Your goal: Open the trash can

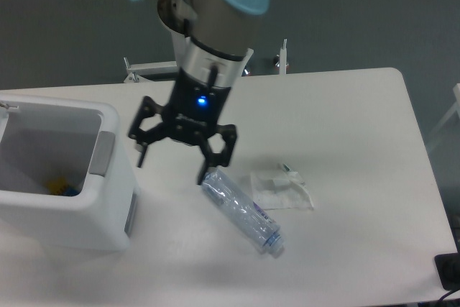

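While tool (172,154) gapes, bottle (241,211) beside trash can (93,206)

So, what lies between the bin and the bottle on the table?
Only bare table between the bin and the bottle; the open gripper hangs above that stretch, in the fixed camera view.

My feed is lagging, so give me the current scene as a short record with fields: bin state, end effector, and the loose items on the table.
trash can: open, no lid over the top, inside visible; grey push tab on its right rim
bin contents: small yellow and blue bits at the bottom
end effector: open, empty, above the table right of the bin, touching nothing
clear bottle: lying on its side, just below-right of the end effector
crumpled clear wrapper: on the table, right of the bottle
table: white
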`<action>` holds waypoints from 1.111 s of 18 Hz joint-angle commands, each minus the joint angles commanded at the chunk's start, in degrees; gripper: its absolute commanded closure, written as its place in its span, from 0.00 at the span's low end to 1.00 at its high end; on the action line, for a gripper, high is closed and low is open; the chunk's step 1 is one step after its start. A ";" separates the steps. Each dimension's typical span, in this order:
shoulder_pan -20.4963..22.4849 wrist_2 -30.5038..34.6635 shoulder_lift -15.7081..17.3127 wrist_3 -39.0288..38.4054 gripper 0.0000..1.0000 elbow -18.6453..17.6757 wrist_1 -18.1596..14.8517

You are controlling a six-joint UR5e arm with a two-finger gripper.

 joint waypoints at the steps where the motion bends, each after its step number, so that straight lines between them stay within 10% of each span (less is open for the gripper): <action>1: 1.93 0.52 -1.67 0.26 0.00 0.79 0.09; 8: 11.70 1.58 -11.17 12.82 0.00 7.64 -0.26; 20: 15.13 14.94 -17.07 30.75 0.00 8.62 -1.23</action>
